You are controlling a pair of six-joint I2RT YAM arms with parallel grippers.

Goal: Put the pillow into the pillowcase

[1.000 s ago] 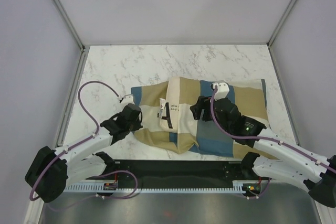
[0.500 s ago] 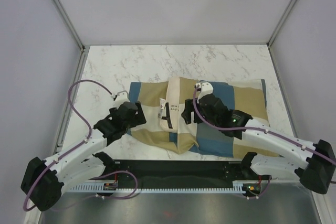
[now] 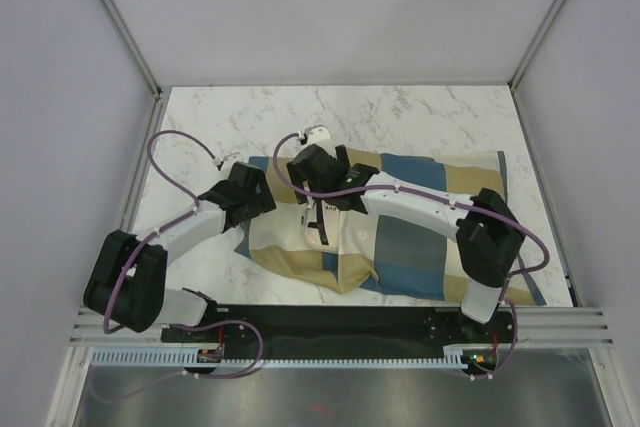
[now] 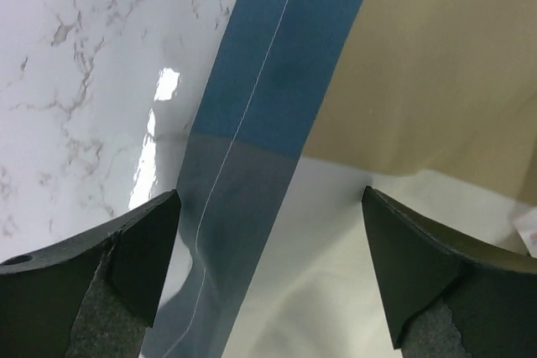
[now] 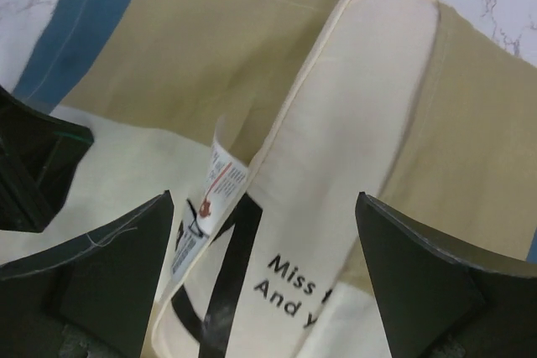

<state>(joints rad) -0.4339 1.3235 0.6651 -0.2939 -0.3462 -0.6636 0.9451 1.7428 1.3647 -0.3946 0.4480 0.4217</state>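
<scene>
The checked blue, tan and cream pillowcase [image 3: 410, 242] lies spread across the middle of the marble table. The cream pillow [image 3: 325, 225] shows only at the case's left part, where its end with dark text and a black mark sticks out. My right gripper [image 3: 306, 185] reaches across the case and stands open, straddling that pillow end [image 5: 361, 123] without touching it; a small care label [image 5: 220, 182] hangs there. My left gripper [image 3: 260, 194] is open just above the case's left edge, over a blue stripe [image 4: 277, 64]. Nothing sits between either gripper's fingers [image 4: 143, 257].
White marble table [image 3: 200, 127] with pale enclosure walls on three sides. A black rail [image 3: 340, 325] runs along the near edge by the arm bases. The left arm's cable [image 3: 165, 147] loops over the table's left part. The two grippers are close together.
The left gripper has opened, letting go of the pillowcase's left edge. The right arm has swung left across the pillowcase to the pillow's exposed end and opened wider.
</scene>
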